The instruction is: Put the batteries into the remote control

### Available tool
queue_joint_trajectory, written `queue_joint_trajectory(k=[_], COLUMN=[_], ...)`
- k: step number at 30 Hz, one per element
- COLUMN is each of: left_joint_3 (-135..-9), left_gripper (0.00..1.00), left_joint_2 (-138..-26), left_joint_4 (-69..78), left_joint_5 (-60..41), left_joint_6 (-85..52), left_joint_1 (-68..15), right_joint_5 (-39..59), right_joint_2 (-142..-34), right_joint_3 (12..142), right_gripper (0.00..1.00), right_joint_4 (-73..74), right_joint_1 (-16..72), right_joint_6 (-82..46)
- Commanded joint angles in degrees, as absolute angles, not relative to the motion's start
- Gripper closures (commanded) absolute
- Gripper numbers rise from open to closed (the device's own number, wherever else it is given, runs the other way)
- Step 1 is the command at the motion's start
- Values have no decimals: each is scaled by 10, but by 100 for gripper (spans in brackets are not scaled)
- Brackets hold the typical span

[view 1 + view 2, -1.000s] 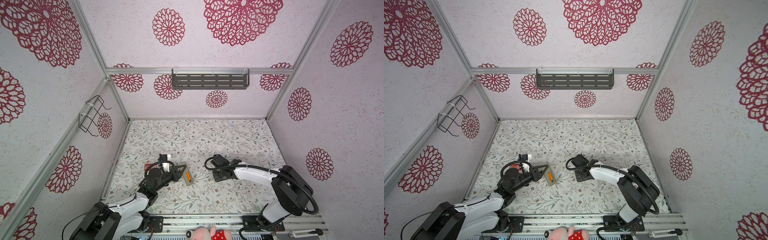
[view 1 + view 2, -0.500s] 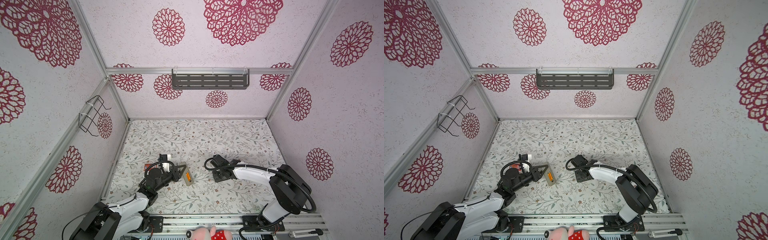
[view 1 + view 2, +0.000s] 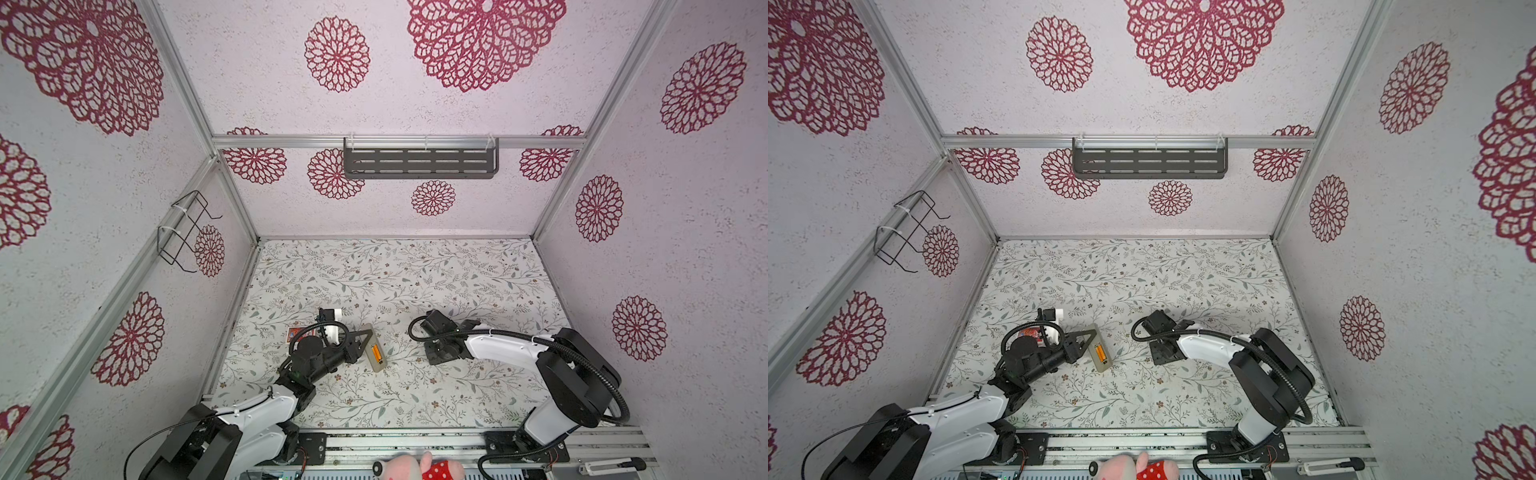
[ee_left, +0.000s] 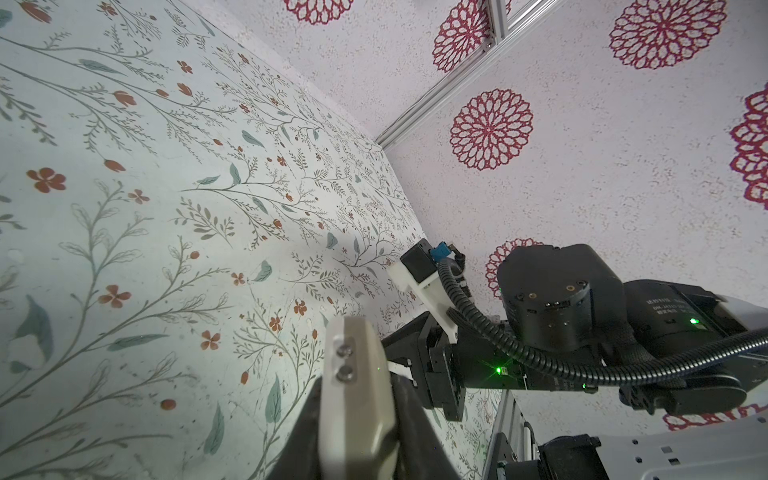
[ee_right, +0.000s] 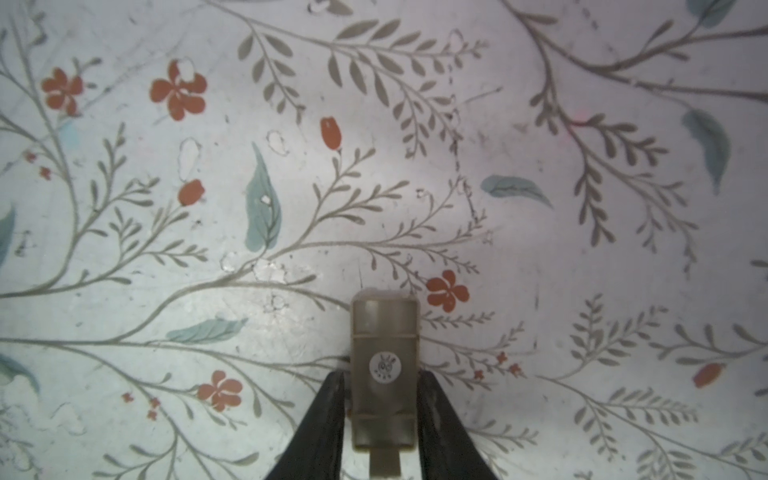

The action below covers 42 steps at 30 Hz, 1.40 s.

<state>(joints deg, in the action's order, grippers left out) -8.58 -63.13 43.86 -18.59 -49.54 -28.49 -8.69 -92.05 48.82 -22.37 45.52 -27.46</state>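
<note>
Snugly, left fingers (image 4: 297, 444) clamp the remote control (image 4: 357, 399), right fingers (image 5: 322, 428) stand part open around a cover (image 5: 384, 365).

No legible text; round sticker (image 5: 385, 366) print unreadable

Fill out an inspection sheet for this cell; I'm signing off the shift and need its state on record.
Surface: floral-print table, scuffed, no spills seen.
Job's things: remote control held at one end, compartment facing up; orange batteries sit in it; battery cover is off, lying on the table.
Clutter: red card box behind the left arm; plush toy at the front rail.
Grippers: left gripper shut on the remote control; right gripper part open around the battery cover.
Cables: black hose loops at the right wrist; no snag seen.
Surroundings: wire basket on the side wall, dark shelf on the back wall; nothing seen in them.
</note>
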Motion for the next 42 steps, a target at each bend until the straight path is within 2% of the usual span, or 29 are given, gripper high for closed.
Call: queue_joint_trajectory(k=[1, 24, 42], left_joint_3=[-92, -91, -90], left_gripper=[100, 100, 100], left_joint_2=[-634, -638, -635], left_joint_4=[461, 464, 466], left_joint_5=[-190, -189, -190], left_joint_6=[-490, -490, -491], left_joint_1=[-282, -282, -281], right_joint_5=[-81, -120, -107], right_joint_2=[-921, -915, -932], right_joint_3=[474, 507, 497], right_gripper=[68, 67, 68], right_joint_4=[-231, -262, -246], right_joint_1=[452, 475, 469], right_joint_6=[-272, -251, -255])
